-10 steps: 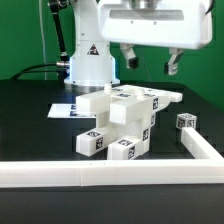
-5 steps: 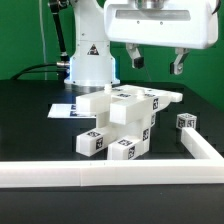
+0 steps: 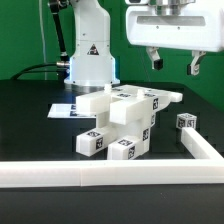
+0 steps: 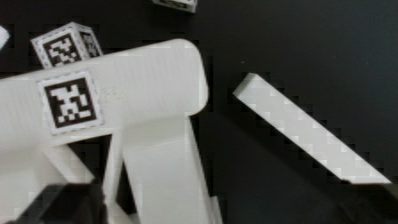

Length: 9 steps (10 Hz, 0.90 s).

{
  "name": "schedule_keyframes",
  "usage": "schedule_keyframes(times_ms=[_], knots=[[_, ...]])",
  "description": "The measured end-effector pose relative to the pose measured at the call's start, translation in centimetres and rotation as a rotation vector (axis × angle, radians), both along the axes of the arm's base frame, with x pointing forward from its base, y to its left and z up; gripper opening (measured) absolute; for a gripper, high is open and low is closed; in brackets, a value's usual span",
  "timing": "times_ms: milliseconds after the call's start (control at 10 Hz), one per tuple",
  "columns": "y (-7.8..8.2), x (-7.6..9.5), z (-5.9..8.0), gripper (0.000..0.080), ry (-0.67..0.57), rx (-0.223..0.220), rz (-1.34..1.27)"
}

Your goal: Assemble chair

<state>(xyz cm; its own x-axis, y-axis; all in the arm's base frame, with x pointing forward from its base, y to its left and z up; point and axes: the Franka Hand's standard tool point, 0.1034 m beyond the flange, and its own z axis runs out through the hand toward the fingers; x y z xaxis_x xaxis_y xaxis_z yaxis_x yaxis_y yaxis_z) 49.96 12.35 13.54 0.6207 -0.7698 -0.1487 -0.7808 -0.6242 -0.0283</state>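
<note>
The chair (image 3: 120, 120) is a partly joined stack of white blocky parts with black-and-white tags, standing in the middle of the black table. A loose small tagged cube (image 3: 185, 122) lies to its right in the exterior view. My gripper (image 3: 175, 63) hangs high above the table, up and to the exterior view's right of the chair, touching nothing. Its fingers (image 3: 155, 60) are spread and hold nothing. The wrist view shows a tagged white chair slab (image 4: 116, 95) from above with a tagged cube (image 4: 68, 45) beside it.
The white L-shaped border rail (image 3: 100, 176) runs along the front and up the exterior view's right side (image 3: 206, 150). The marker board (image 3: 63, 108) lies flat behind the chair by the robot base (image 3: 88, 62). A slanted white bar (image 4: 302, 130) crosses the wrist view.
My gripper has moved toward the exterior view's right and slightly down, still open and empty. The chair parts and the cube have not moved.
</note>
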Motion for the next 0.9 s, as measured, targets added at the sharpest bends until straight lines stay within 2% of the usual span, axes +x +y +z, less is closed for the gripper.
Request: schedule_keyframes(times_ms=[100, 500, 700, 900], knots=[[0.2, -0.1, -0.1, 0.0649, -0.002, -0.002, -0.009], [4.8, -3.0, -1.7, 0.0649, 0.025, -0.031, -0.063], [5.4, -3.4, -2.9, 0.0649, 0.037, -0.045, -0.058], [5.4, -3.4, -2.9, 0.0649, 0.038, -0.046, -0.058]])
